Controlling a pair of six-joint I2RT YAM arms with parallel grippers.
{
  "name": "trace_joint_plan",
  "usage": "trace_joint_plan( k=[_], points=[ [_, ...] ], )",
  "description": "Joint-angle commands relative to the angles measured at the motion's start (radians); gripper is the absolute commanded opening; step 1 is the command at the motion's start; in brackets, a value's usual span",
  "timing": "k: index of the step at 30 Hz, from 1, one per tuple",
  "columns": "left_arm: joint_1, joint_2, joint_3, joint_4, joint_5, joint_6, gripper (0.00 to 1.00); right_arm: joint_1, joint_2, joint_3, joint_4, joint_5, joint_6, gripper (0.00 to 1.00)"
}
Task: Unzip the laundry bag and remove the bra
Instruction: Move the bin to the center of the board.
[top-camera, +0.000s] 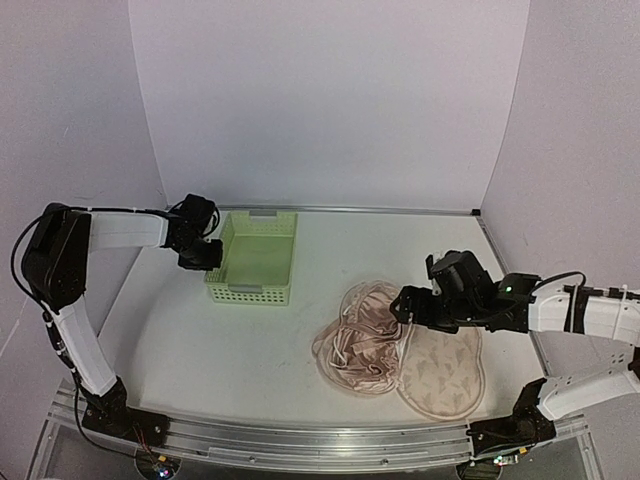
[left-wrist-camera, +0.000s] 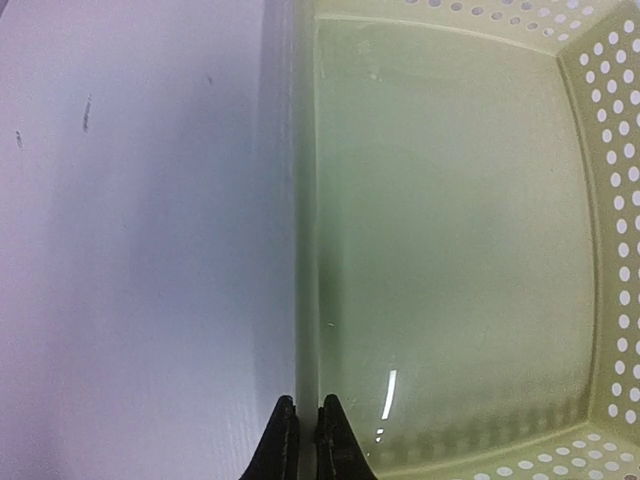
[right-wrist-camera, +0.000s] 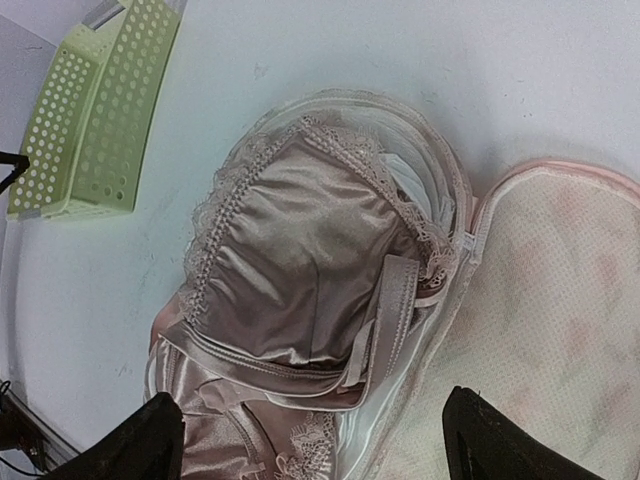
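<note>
The laundry bag (top-camera: 445, 375) lies unzipped on the table, its flap folded out to the right, mesh-like lining (right-wrist-camera: 560, 300) up. The satin beige-pink bra (top-camera: 358, 335) with lace trim lies in the bag's left half, seen close in the right wrist view (right-wrist-camera: 300, 260). My right gripper (top-camera: 405, 308) hovers open just above the bra, jaws wide apart and empty (right-wrist-camera: 320, 440). My left gripper (top-camera: 202, 256) is shut on the left wall of the light green basket (top-camera: 255, 290); its fingertips (left-wrist-camera: 283, 440) pinch that wall (left-wrist-camera: 305, 250).
The green lattice basket stands at the back left of the table, empty inside (left-wrist-camera: 450, 200), and shows at the upper left of the right wrist view (right-wrist-camera: 95, 120). White walls close in the table on three sides.
</note>
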Motion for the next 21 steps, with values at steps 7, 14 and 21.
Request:
trace_joint_plan(
  k=[7,14,21],
  points=[
    [-0.138,-0.232,-0.148,-0.072,0.004,-0.015,0.0,-0.003,0.065,-0.037,0.078,-0.074,0.059,0.89],
    [-0.199,-0.237,-0.177,-0.086,-0.022,-0.031,0.0,-0.003,0.089,-0.062,0.158,-0.171,0.156,0.84],
    [-0.232,-0.236,-0.2,-0.086,-0.019,-0.063,0.0,-0.003,0.091,-0.068,0.177,-0.223,0.215,0.8]
  ],
)
